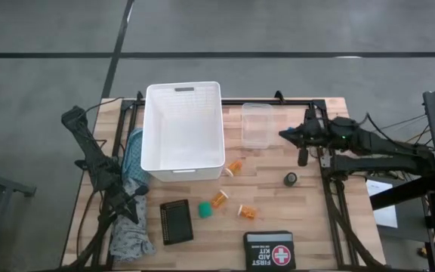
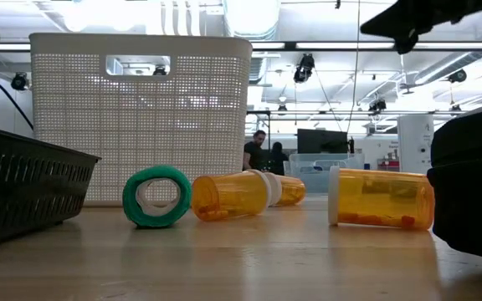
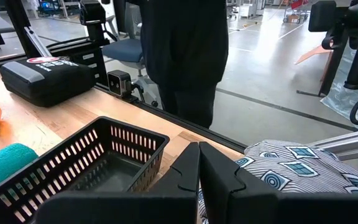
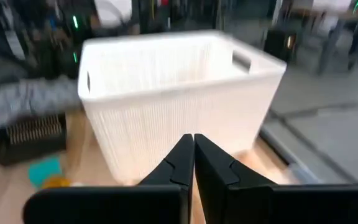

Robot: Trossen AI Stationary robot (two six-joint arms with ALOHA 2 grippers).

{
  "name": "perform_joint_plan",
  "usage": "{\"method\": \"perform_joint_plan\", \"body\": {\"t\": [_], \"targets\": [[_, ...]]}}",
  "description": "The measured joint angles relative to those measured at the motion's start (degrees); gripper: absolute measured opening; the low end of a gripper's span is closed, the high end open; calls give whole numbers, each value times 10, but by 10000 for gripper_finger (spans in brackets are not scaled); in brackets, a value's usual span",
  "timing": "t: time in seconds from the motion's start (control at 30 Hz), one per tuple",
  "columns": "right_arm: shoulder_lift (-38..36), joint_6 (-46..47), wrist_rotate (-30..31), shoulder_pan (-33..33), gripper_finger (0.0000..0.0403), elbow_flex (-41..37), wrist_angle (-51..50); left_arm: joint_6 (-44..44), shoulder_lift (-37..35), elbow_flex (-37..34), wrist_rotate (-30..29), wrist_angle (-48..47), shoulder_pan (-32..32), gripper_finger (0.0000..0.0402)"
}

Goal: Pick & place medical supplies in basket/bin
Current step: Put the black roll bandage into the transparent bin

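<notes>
Right claw (image 1: 285, 134) pressed together beside clear tub (image 1: 256, 125); left claw (image 1: 143, 191) likewise, over patterned cloth (image 1: 129, 240).

A wooden table (image 1: 308, 227) carries a white basket (image 1: 183, 128) and a clear tub (image 1: 256, 125) at its far side. Three orange bottles (image 1: 219, 199), a green piece (image 1: 205, 209), a black tray (image 1: 176, 221) and a first aid case (image 1: 268, 248) lie nearer; a patterned cloth (image 1: 131, 234) lies at the left.

A lab: open concrete floor (image 1: 293, 30), ceiling lights (image 2: 249, 17), monitors (image 2: 320, 140).
</notes>
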Motion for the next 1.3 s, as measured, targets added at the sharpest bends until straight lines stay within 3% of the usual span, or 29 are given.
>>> {"method": "perform_joint_plan", "body": {"t": [0.13, 0.23, 0.53, 0.8, 1.3], "targets": [[59, 9, -6, 0, 11, 86, -124, 0, 0, 0, 0, 0, 0, 10], [97, 11, -56, 0, 11, 144, -203, 0, 0, 0, 0, 0, 0, 10], [174, 80, -66, 0, 11, 255, -279, 0, 0, 0, 0, 0, 0, 10], [213, 91, -67, 0, 11, 301, -310, 0, 0, 0, 0, 0, 0, 10], [223, 94, -98, 0, 11, 297, -325, 0, 0, 0, 0, 0, 0, 10]]}}
